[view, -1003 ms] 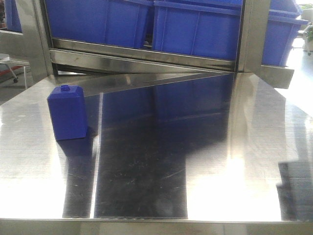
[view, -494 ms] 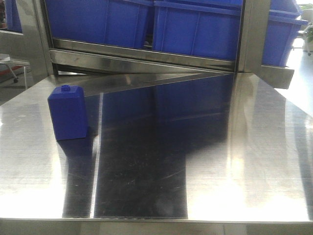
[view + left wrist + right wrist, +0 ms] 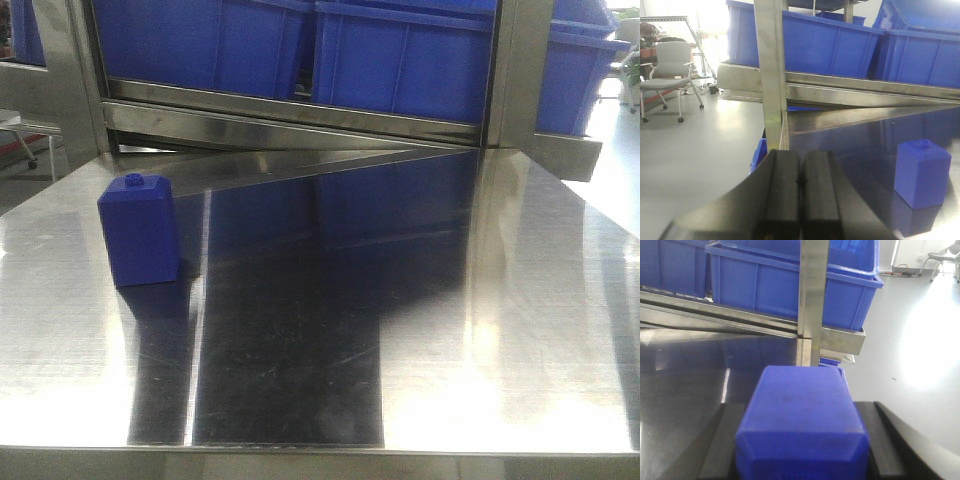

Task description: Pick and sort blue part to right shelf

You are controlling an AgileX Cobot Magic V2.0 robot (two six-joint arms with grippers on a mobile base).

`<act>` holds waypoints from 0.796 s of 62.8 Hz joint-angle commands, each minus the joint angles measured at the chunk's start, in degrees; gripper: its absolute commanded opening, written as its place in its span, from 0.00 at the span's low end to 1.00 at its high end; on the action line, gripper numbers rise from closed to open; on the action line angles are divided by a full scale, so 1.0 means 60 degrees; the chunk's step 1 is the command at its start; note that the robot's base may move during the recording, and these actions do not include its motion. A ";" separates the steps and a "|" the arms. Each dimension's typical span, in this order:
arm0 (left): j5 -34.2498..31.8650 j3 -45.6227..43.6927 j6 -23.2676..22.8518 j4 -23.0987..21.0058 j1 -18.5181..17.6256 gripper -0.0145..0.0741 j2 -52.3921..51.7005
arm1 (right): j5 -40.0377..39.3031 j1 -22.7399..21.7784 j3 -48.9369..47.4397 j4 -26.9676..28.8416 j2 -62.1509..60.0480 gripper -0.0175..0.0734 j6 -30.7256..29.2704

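Blue part (image 3: pixel 802 415) is clamped in the right gripper (image 3: pixel 800 460), black fingers (image 3: pixel 715 445) flat against both of its sides. Only a broad blue face shows in the right wrist view; the cap is hidden, so I'm taking it as the part from the grip alone. It's in the air by the table's (image 3: pixel 450 330) right edge, short of the right shelf (image 3: pixel 300 112).

Risks from here:
- Steel upright (image 3: pixel 812 290) stands dead ahead of the part. A straight push forward likely hits it; the move needs a sideways offset first.
- Blue bin (image 3: pixel 765 285) has its wall facing the part, rim well above. Without lift, the part meets the wall and can get levered out of the fingers.
- Smooth plastic held on flat faces: any knock may twist or drop it onto the table or floor.
- Early release puts it on the front bar or table, not in a bin.

Pose: right wrist roughly level, aimed at the shelf, table to its left and floor to its right. Neither arm shows in the front view. Left gripper (image 3: pixel 801 170) has its fingers pressed together with nothing between them, at the table's left side, pointed at the left post. Short blue block (image 3: pixel 140 232) stands upright on the table, untouched, apart from both grippers; not the target.
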 commanded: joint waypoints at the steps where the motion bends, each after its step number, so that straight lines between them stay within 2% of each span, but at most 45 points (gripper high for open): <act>1: -0.0821 0.0210 -0.0066 0.0012 -0.0072 0.32 -0.0202 | -0.0852 -0.0032 -0.0282 -0.0126 0.0057 0.61 0.0009; 50: -0.0821 0.0210 -0.0066 0.0012 -0.0072 0.32 -0.0202 | -0.0860 -0.0032 -0.0282 -0.0126 0.0057 0.61 0.0009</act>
